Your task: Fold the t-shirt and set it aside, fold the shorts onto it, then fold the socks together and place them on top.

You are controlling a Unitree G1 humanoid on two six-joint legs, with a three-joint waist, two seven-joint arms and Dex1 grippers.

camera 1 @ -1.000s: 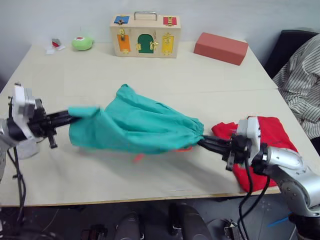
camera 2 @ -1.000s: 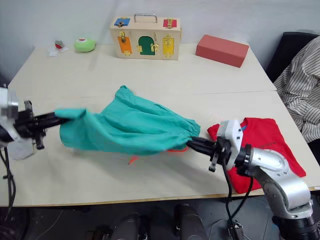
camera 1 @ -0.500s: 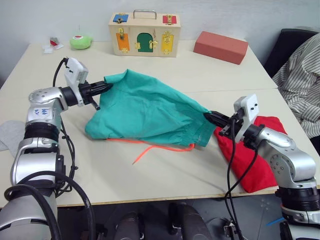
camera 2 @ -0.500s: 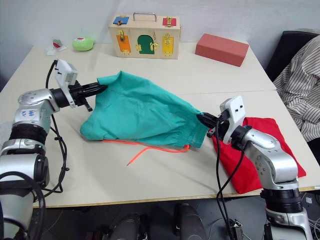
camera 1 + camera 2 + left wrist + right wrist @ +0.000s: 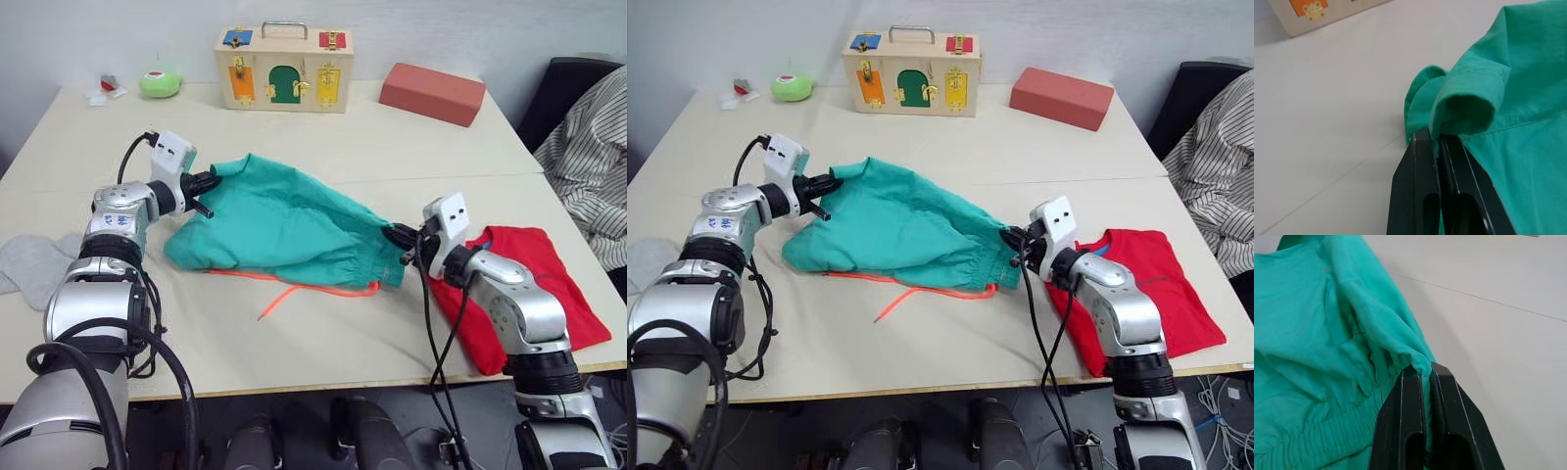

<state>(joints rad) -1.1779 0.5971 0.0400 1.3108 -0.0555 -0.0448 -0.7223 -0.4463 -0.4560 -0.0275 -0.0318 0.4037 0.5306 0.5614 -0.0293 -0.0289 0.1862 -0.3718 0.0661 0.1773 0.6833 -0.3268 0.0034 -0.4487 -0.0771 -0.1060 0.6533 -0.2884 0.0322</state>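
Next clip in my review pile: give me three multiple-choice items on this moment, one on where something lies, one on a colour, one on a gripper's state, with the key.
1. Where does the t-shirt lie?
A. On the table's right side, beside the right arm
B. Draped over the wooden box
C. Under the socks

2. What colour is the drawstring trailing from the shorts?
A. White
B. Orange
C. Black

3. What is the left gripper doing?
A. Hanging open above the table
B. Shut on a sock
C. Shut on an edge of the shorts

Key: 1 A, the red shirt lies flat at the table's right edge, right of the shorts. 2 B, an orange cord lies on the table below the teal cloth. 3 C, the left wrist view shows its black fingers pinching a teal fold; the right gripper likewise pinches the opposite edge.
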